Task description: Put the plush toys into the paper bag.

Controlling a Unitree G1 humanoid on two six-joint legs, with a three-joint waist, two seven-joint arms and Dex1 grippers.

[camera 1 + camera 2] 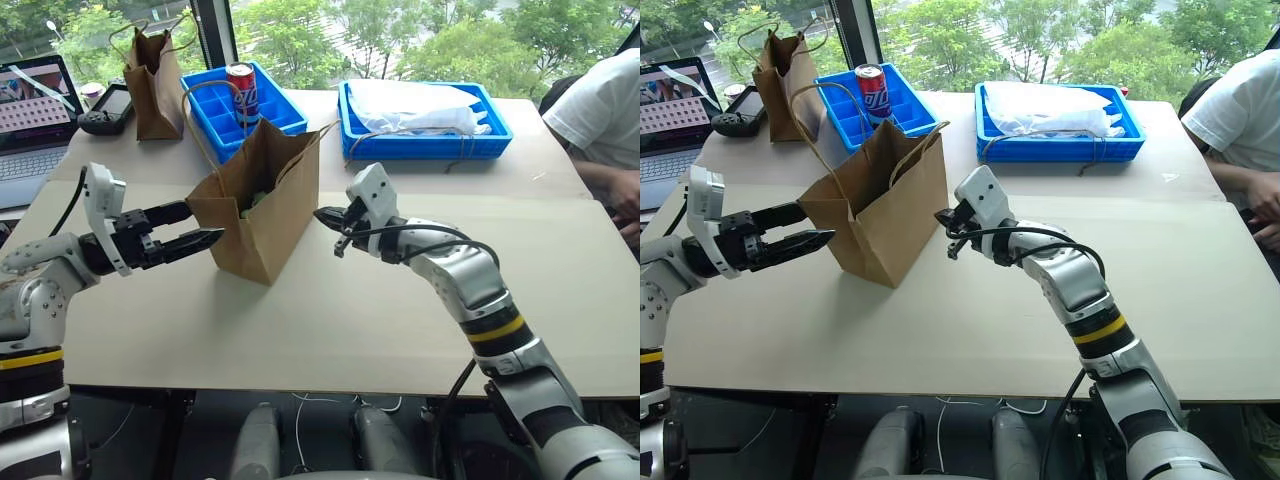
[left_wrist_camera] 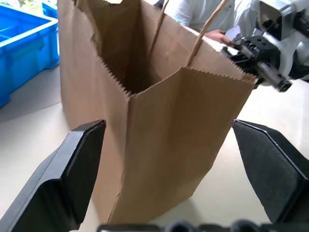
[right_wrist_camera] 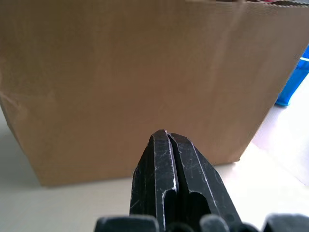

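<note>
Right wrist view: the right tool (image 3: 166, 137) has its two black fingers pressed flat together with nothing between them, tip close to the bag's broad side wall but not clearly touching it.
Left tool (image 1: 200, 238): spread wide, but not fully, empty, level, its fingers standing either side of the bag's near corner; I can't tell if a fingertip brushes the paper.
Paper bag (image 1: 262, 215): upright near the middle of the desk (image 1: 380, 320), mouth open, twine handles standing up, between the two tools.
Plush toys: a patch of light green (image 1: 252, 201) shows just inside the mouth, likely the green animal; the red chili I can't make out.
Handling, as I judge it: the toys should be light, soft and squashy, easy to pinch at the thickest part. The bag looks light and thin-walled; it would slide or tip under a sideways push, so steady it at a corner or the rim rather than the twine.
Farther off: blue trays (image 1: 425, 122), a red can (image 1: 241, 92), a darker small bag (image 1: 154, 82), a laptop (image 1: 33, 118), and a person's sleeve (image 1: 603, 110) at the desk's right edge.
</note>
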